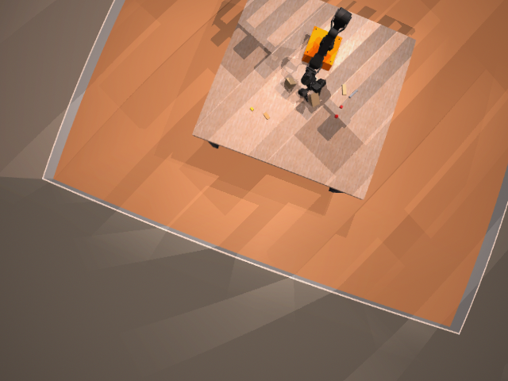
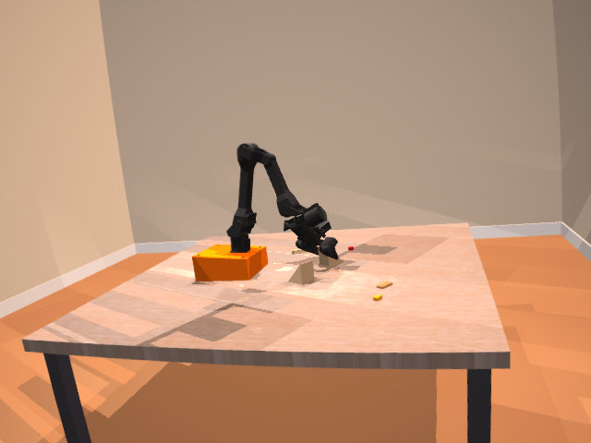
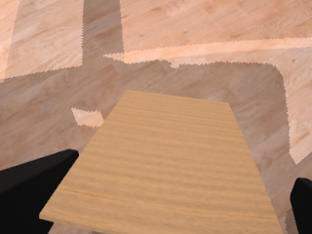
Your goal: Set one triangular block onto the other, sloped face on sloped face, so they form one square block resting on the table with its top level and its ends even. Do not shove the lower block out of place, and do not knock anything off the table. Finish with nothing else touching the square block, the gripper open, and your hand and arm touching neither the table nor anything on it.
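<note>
Two tan triangular wooden blocks lie apart on the table [image 1: 254, 135] [image 2: 333, 329]. One block [image 1: 290, 82] [image 2: 303, 274] stands alone, nearer the table's middle. The other block [image 1: 315, 99] [image 2: 325, 260] [image 3: 175, 131] lies right under my gripper [image 1: 306, 93] [image 2: 330, 251] [image 3: 185, 172]. In the wrist view its wide sloped face fills the middle of the frame, with one black finger on each side of it. The gripper is open and low over this block, with nothing clamped. In the exterior view the gripper hides part of the block.
The arm's orange base [image 1: 321, 51] [image 2: 229, 263] sits at the back of the table. Small loose pieces lie around: red cubes [image 1: 336, 116] [image 2: 350, 247], a tan piece [image 1: 267, 116] [image 2: 384, 284], a yellow piece [image 1: 251, 109] [image 2: 377, 297], a tan stick [image 1: 344, 89] and a grey stick [image 1: 353, 94].
</note>
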{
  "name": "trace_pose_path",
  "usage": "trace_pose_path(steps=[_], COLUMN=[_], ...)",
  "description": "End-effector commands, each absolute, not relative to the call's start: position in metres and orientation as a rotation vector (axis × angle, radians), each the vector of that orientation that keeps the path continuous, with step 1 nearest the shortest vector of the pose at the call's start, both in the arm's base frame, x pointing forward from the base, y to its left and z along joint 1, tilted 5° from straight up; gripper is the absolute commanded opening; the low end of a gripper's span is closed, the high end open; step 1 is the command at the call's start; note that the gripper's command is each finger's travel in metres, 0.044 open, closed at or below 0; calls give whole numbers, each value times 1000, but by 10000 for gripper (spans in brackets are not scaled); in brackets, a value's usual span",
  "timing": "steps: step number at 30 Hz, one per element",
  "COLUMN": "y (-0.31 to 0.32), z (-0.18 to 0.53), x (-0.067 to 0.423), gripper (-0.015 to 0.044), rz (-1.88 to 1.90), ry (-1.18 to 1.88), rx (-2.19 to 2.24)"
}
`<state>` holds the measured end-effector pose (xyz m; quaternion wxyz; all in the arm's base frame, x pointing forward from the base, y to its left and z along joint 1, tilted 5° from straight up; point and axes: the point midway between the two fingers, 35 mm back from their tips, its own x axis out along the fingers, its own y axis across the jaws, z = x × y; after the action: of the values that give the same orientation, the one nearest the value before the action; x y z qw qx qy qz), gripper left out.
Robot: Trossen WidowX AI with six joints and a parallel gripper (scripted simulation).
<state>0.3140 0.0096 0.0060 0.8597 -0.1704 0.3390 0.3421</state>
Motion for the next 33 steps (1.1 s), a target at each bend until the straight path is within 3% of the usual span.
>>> trace_pose_path(steps=[1,9,15,24,33], y=[14,21,21,21,21], z=[-3,-10,-10,-10,-6], x=[312,315,315,315,316], gripper=[440,440,282,222,0], rz=[718,717,717,717,721], ry=[725,722,722,722,715], rx=[-348,-346,-346,-346,-348])
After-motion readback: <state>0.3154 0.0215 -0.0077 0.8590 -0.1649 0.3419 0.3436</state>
